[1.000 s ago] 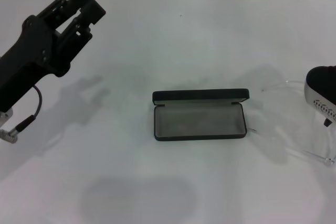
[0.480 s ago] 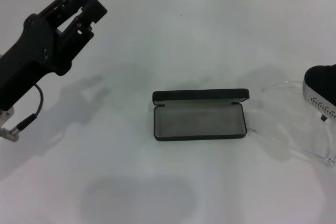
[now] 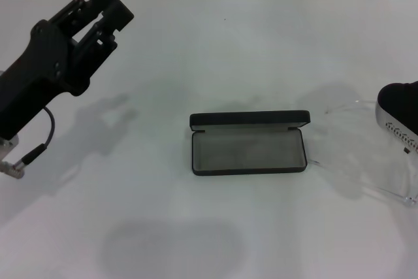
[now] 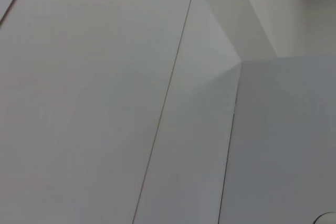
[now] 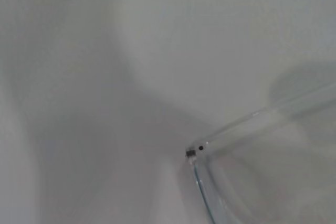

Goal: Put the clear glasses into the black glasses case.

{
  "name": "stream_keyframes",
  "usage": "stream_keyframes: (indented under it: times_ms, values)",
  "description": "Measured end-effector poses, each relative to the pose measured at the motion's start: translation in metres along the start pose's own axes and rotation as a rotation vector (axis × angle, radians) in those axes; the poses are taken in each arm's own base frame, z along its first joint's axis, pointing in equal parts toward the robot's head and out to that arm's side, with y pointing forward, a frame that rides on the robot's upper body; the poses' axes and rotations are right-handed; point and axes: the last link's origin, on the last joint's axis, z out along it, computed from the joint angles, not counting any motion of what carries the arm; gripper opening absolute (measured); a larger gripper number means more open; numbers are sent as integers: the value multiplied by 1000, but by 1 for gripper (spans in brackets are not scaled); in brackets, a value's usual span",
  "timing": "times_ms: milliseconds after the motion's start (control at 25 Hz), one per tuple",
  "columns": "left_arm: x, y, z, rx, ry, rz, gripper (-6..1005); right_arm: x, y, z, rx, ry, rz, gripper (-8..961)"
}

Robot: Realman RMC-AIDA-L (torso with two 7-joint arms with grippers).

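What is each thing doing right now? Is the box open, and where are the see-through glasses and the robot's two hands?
Black rectangular hard glasses case: open, lid standing up at the back, grey lining bare, nothing inside.
Clear plastic glasses: on the table right of the case, outside it, arms unfolded.
Left gripper: raised at far left, holding nothing.
Right gripper: at the right edge, over the glasses; fingers hidden.
White table: flat, bare around the case.

A plain white table (image 3: 215,50) carries everything here. The black glasses case (image 3: 248,143) lies open near its middle, lid raised on the far side and grey lining facing up. The clear glasses (image 3: 385,187) rest on the table well to the right of the case, near the edge of the head view, one thin arm reaching toward the case.
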Motion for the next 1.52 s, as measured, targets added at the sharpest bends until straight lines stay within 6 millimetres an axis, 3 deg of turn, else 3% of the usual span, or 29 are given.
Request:
stream_keyframes:
  times_ms: [400, 840, 1040, 1520]
  values:
    - [-2, 2, -1, -4, -6, -8, 289, -1, 1, 1, -7, -1, 7, 288]
    - [-4, 3, -1, -7, -11, -12, 278, 2, 6, 2, -22, 18, 25, 139]
    - [-4, 4, -1, -6, -12, -15, 273, 3, 9, -3, -10, 17, 45, 120]
    - [-2, 2, 3, -22, -10, -8, 262, 25, 24, -46, 111, -134, 225, 39]
